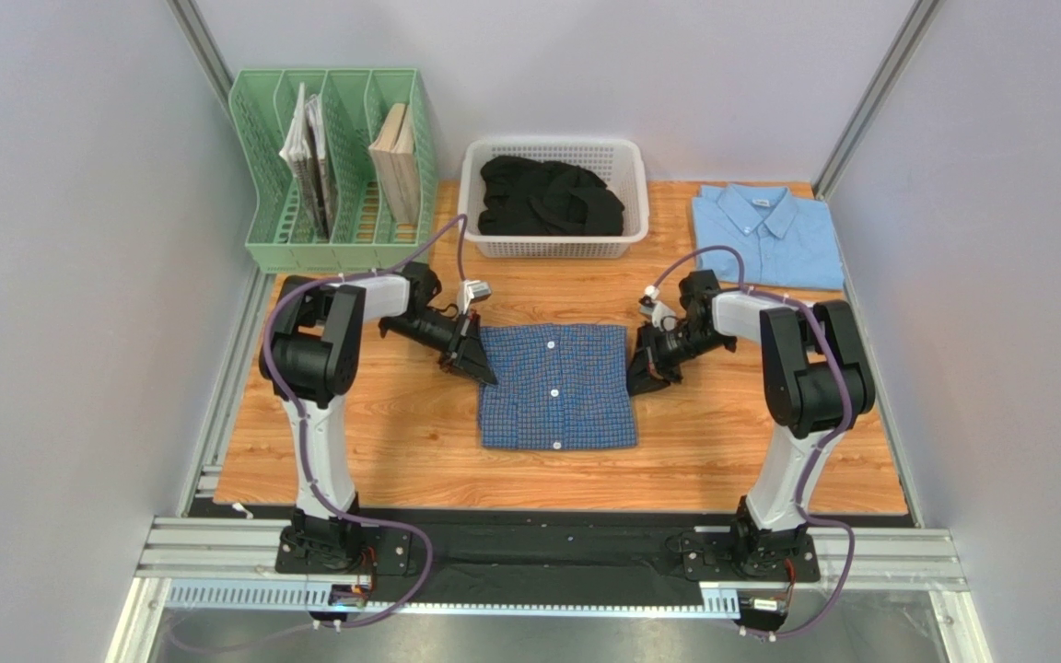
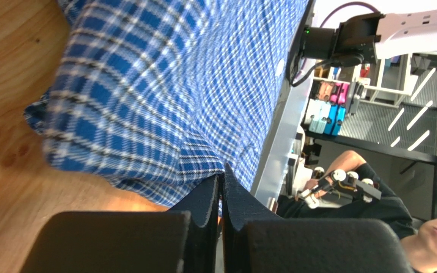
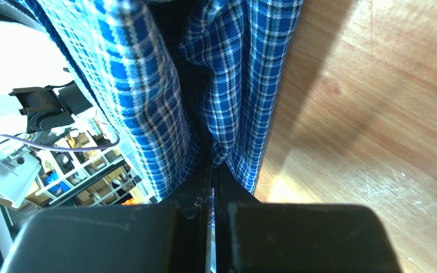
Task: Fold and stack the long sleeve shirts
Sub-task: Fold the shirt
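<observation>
The dark blue checked shirt (image 1: 557, 387) lies folded into a rectangle at the table's middle, white buttons up. My left gripper (image 1: 478, 368) is at its upper left edge, shut, with the cloth's hem (image 2: 203, 162) pinched at the fingertips (image 2: 235, 196). My right gripper (image 1: 637, 376) is at the shirt's right edge, shut on a fold of the checked cloth (image 3: 226, 114) that runs down into its tips. The plain light blue shirt (image 1: 767, 235) lies folded flat at the back right corner, apart from both grippers.
A white basket (image 1: 557, 246) holding black clothes stands at the back centre. A green file rack (image 1: 336, 166) with books is at the back left. Grey walls close in both sides. Bare wood (image 1: 398, 442) surrounds the checked shirt.
</observation>
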Controlling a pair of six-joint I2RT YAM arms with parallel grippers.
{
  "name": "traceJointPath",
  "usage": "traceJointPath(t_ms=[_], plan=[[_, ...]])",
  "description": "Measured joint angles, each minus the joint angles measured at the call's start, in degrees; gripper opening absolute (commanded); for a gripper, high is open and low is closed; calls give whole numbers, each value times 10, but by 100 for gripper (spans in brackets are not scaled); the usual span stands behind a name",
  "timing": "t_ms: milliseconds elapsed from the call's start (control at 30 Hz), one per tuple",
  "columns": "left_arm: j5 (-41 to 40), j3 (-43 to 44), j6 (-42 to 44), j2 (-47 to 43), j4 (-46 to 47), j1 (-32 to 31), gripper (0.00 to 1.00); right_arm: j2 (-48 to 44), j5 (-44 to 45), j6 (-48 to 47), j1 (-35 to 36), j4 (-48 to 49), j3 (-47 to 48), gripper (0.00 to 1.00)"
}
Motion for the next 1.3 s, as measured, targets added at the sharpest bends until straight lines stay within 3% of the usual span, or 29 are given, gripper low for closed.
traceJointPath(t_ms=[500, 533, 633, 800, 867, 933, 1067, 1300], plan=[[-7, -30, -21, -31, 31, 18, 1, -33, 1, -10, -31, -7, -16, 0], [-8, -30, -21, -31, 31, 18, 17, -29, 1, -10, -31, -7, -16, 14], [-9, -29, -22, -31, 32, 18, 41, -16, 0, -11, -31, -12, -12, 33], [-18, -28, -20, -39, 28, 23, 44, -14, 1, -35, -35, -51, 35, 44], [-32, -23, -12, -60, 21, 35, 45, -21, 4, -61, -47, -76, 54, 45], [-50, -9, -1, -87, 13, 48, 44, -36, 11, -84, -66, -97, 66, 36], [-52, 40, 17, -137, 12, 61, 44, -78, -1, -113, -101, -127, 101, 36], [-14, 65, -21, -108, 52, 3, 53, -49, -114, -86, -3, -99, 187, 38]])
